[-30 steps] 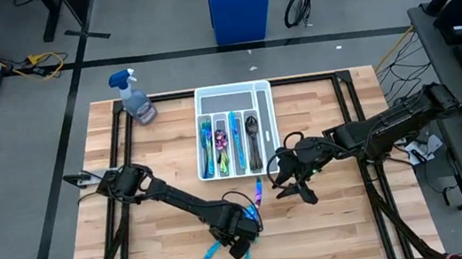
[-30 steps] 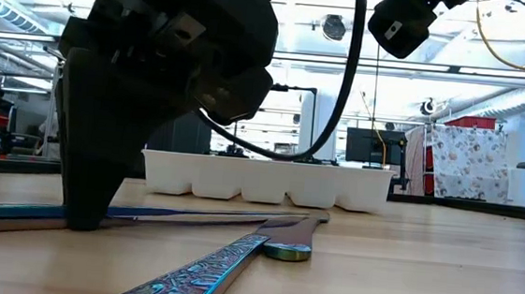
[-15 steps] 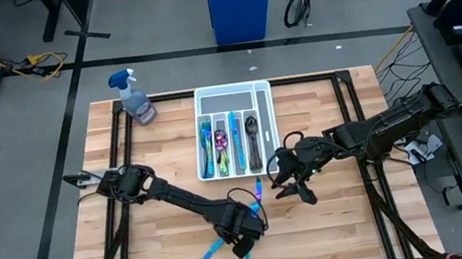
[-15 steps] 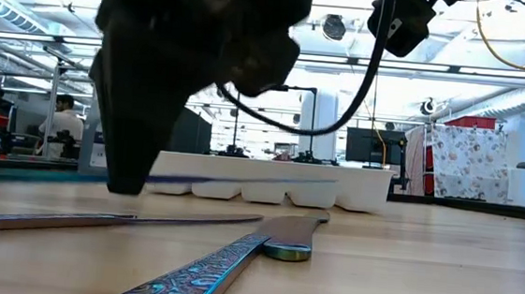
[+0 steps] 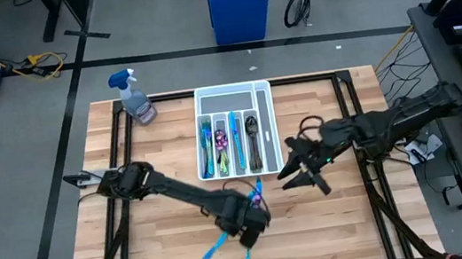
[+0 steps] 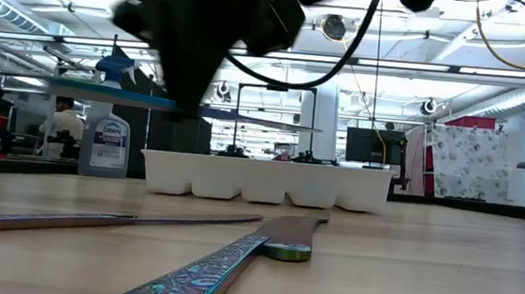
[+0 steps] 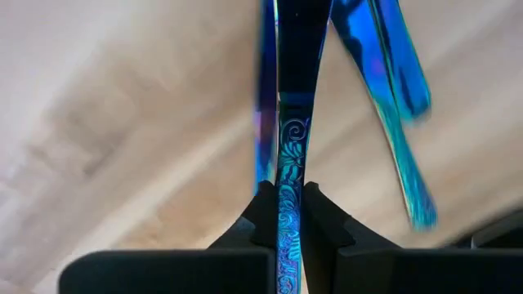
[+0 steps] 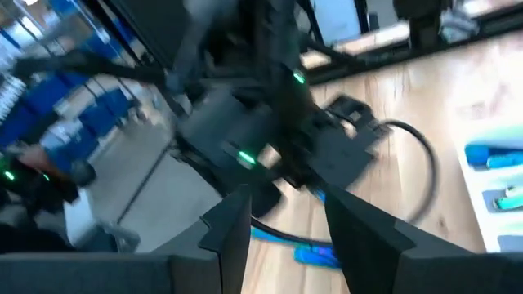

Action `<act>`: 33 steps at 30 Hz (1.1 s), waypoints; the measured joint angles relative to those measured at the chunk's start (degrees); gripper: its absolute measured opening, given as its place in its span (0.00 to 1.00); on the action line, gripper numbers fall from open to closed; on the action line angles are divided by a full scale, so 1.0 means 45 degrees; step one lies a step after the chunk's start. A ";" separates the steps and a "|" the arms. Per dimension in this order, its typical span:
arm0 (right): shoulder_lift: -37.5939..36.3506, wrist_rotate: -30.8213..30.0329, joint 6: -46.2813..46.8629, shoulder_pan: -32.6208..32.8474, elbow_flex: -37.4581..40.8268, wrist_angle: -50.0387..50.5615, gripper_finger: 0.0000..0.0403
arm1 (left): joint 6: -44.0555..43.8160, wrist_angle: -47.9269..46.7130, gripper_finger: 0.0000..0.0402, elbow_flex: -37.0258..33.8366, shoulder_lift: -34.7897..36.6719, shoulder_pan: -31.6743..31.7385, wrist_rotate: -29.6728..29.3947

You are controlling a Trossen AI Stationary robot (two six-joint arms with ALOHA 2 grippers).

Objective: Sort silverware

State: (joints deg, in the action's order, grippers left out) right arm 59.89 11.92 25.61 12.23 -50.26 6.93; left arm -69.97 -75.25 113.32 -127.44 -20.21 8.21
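My left gripper [image 5: 247, 219] hangs over the table's near middle, shut on a slim blue piece of silverware [image 6: 98, 93] with a scroll-embossed handle. Three more pieces lie flat on the wood below, among them a plain one [image 6: 97, 219] and an ornate iridescent one [image 6: 205, 276]. In the left wrist view a blue-teal piece [image 7: 392, 73] lies beside the held one. More silverware lies in the compartments of the white tray [image 5: 199, 134]. My right gripper [image 5: 307, 173] hovers open right of the tray, holding nothing. My left gripper pinches the embossed handle [image 7: 288, 214] of the blue piece between its two fingers. The fingers come from above, pointing down, and lie across the piece. It hangs about level, lifted clear of the table, and sticks out on both sides of the fingers [image 6: 188, 85].
A spray bottle [image 5: 136, 97] stands at the table's far left corner. The tray sits at the far middle. A blue bin [image 5: 239, 3] stands on the floor beyond the table. Bare wood lies left of my left arm and near the right front.
My left gripper, shut on the blue piece, has risen and drifted a little toward the tray. The piece has come off the table, staying level. My right gripper has risen, still open.
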 joint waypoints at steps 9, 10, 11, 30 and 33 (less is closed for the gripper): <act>-0.1744 -0.0034 0.0509 -0.0437 -0.0010 -0.0649 0.35 | -0.0292 -0.0440 0.01 0.1391 0.0026 0.2370 -0.1765; -0.1895 -0.0035 0.0509 -0.0482 -0.0010 -0.0640 0.35 | -0.0287 -0.0408 0.01 0.1517 0.0026 0.2704 -0.2080; -0.2031 -0.0040 0.0509 -0.0486 -0.0010 -0.0640 0.35 | -0.0240 -0.0402 0.01 0.1634 0.0023 0.3055 -0.2365; -0.2932 -0.0044 0.0402 -0.0481 -0.0005 -0.0434 0.35 | -0.1037 0.1522 0.01 0.1581 0.0012 0.7355 -0.4485; -0.2932 -0.0044 0.0278 -0.0481 -0.0005 -0.0426 0.35 | -0.1334 0.1523 0.01 0.1102 0.0012 0.7261 -0.4359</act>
State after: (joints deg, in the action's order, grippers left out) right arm 46.70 11.73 26.86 10.07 -50.28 5.02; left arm -75.98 -68.39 118.28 -127.39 12.46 -11.41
